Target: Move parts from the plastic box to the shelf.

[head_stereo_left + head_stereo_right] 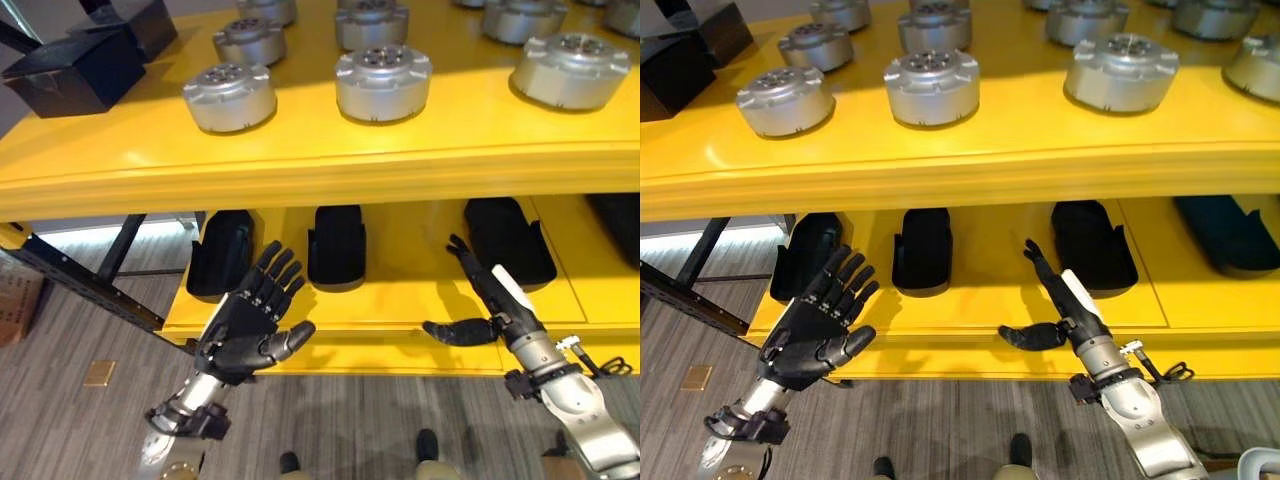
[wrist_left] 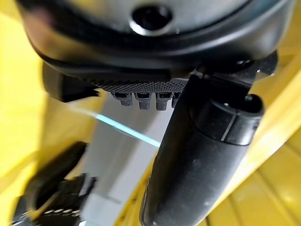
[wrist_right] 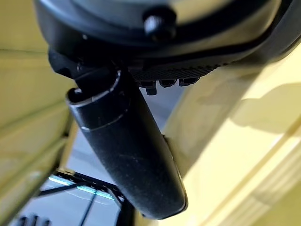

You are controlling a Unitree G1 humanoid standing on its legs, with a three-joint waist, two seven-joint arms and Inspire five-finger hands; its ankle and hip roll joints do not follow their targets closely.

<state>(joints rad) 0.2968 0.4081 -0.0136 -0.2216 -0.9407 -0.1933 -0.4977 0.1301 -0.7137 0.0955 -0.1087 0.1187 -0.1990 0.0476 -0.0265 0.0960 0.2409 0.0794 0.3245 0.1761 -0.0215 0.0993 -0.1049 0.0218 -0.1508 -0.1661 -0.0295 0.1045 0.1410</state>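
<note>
Round silver metal parts (image 1: 383, 82) stand on the yellow shelf's (image 1: 330, 150) top board, well above both empty hands: left hand (image 1: 250, 325) and right hand (image 1: 495, 300) spread open.

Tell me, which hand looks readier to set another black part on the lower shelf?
Probably neither: the left hand and the right hand are both open and empty. The right hand reaches over the lower shelf beside a black part; the left hovers at the shelf's front edge.
</note>
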